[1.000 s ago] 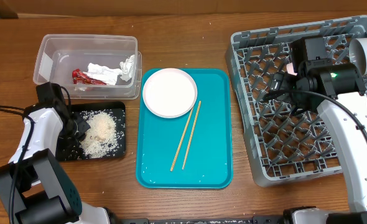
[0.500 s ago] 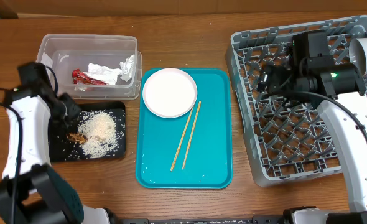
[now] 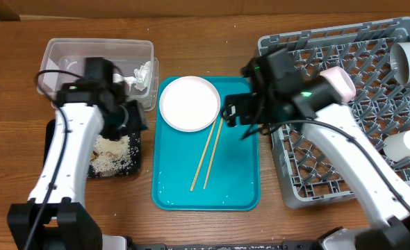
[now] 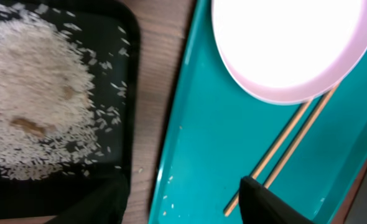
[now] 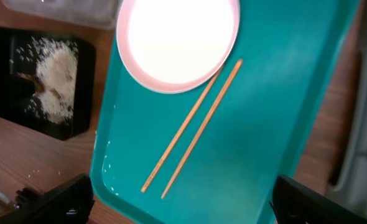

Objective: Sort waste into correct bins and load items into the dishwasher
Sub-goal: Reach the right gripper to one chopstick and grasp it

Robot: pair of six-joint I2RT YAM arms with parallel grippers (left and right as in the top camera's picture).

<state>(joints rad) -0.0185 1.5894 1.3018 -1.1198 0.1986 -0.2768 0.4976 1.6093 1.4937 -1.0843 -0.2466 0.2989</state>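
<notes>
L pincer [image 4: 182,202] spread at tray [image 4: 202,158] edge; chopsticks [image 4: 282,140] lie mid-tray.

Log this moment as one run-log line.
left pincer open, empty, over teal tray left edge | right pincer open, empty, over teal tray | plate and chopsticks on teal tray

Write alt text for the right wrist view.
A round white plate and two wooden chopsticks lie on a teal plastic tray, seen from above, below the open right gripper. A black tray of rice sits beside it.
</notes>
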